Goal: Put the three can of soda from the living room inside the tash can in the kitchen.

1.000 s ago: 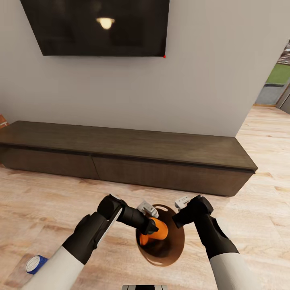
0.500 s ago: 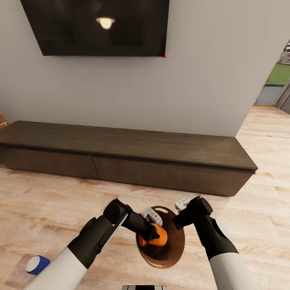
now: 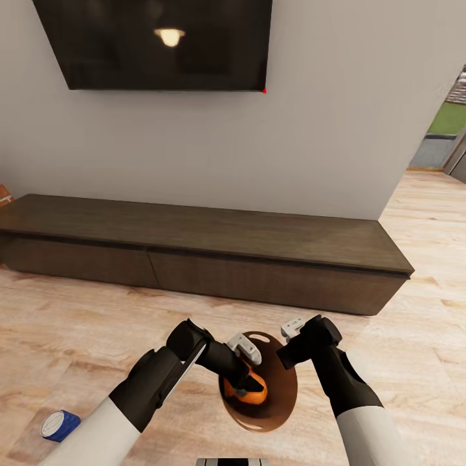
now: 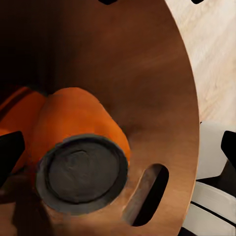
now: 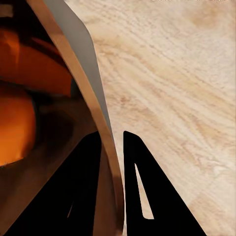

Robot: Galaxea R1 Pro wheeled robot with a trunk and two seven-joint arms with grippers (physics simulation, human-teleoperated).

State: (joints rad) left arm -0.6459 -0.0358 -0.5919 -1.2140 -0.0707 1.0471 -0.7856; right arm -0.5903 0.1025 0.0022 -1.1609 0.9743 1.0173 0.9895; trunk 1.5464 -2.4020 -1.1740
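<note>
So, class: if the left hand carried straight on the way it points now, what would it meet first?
Most likely the orange can lying inside the bin, directly ahead of the left hand; exact depth is unclear.

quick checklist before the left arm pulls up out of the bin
1. Orange soda can inside the tan round bin: ok.
2. Left tool open, can lying free between its fingers: ok.
3. Right tool shut on the bin's rim: ok.
4. Another orange can lies beside the first in the bin: ok.
5. Third can in the bin: cannot tell.
6. Bin in the kitchen: not ok, it is by the long dark cabinet.
</note>
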